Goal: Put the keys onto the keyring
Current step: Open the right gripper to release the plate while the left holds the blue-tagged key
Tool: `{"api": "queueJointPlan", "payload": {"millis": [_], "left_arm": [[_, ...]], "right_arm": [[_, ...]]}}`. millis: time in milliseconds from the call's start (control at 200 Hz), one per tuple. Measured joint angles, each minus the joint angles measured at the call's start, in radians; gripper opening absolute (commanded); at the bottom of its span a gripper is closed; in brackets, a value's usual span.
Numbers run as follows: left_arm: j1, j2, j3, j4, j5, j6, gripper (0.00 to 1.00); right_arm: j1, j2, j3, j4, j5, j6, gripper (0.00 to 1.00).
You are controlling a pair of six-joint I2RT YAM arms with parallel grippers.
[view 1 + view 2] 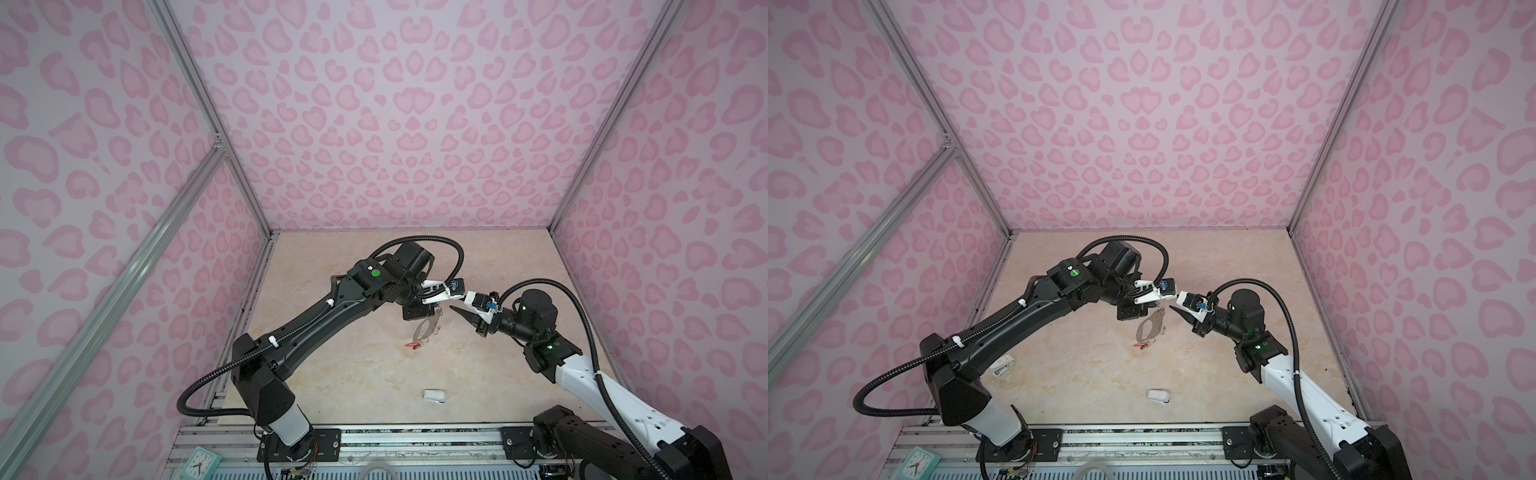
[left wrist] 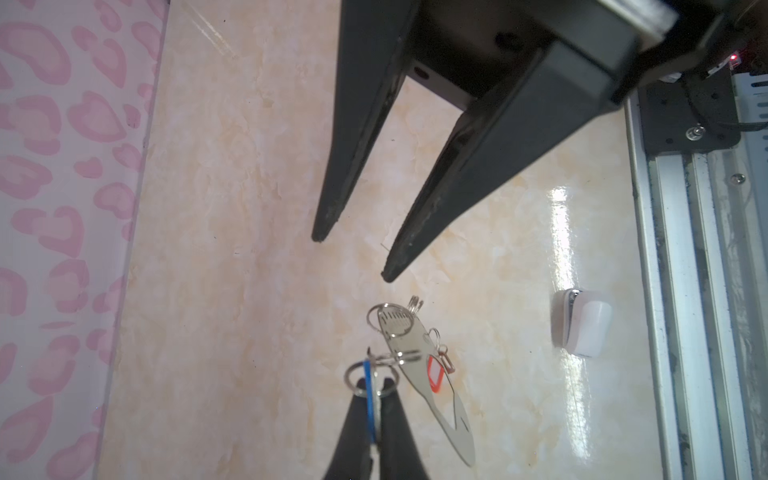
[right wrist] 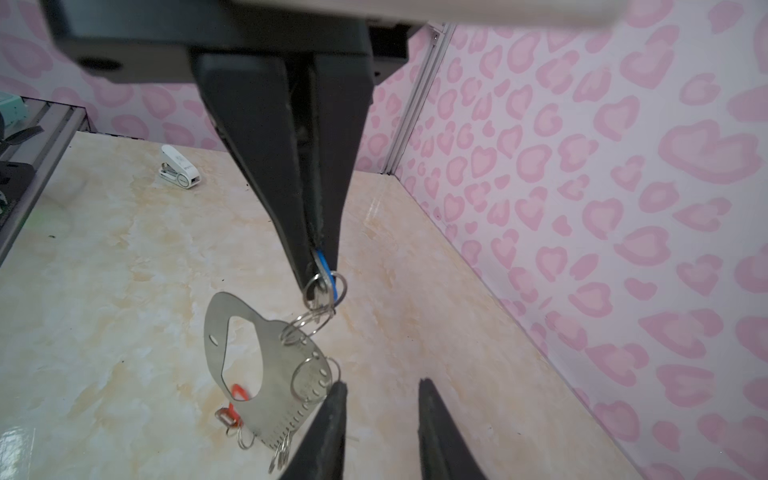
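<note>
- Left gripper (image 3: 319, 276) is clamping tight on the blue-tagged key (image 2: 371, 399), up off the counter (image 3: 104, 291).
- Keyring plate (image 3: 286, 357) is dangling from that key's wire rings, tilted in mid-air.
- Right gripper (image 3: 382, 384) is standing open just beside the plate, gripping nothing.
- Orange-red-tagged key (image 2: 434, 376) is showing near the plate's lower end.

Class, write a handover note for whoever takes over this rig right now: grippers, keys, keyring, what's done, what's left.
Left gripper: shut on the blue-tagged key.
Right gripper: open, empty, beside the keyring.
The keyring hangs by linked rings from the blue-tagged key.
The red-tagged key is at its lower end; attached or not, cannot tell.
Done: blue-tagged key seems on.
Left: check or add the red-tagged key.
</note>
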Motion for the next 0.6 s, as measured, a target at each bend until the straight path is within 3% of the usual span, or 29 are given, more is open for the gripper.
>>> {"api": "queueJointPlan", "payload": {"millis": [130,275,520,605], "left_arm": [[0.0,0.017,0.014,-0.002,-0.001,-0.002,0.03],[-0.001,0.083,0.096,-0.002,-0.008,-0.002,0.03],[-0.008,0.324,0.454,0.053,-0.013,-0.084,0.03],[0.012,0.362,0.49,0.105,0.004,-0.126,0.03]], "right_arm": [[-0.003,-0.015,0.0,-0.011,0.083,0.003,0.31],[-0.022,-0.043,-0.003,-0.011,0.25,0.023,0.32],[-0.125,-0.097,-0.012,-0.018,0.536,0.102,0.31],[-0.13,-0.108,-0.004,-0.041,0.572,0.108,0.31]]}}
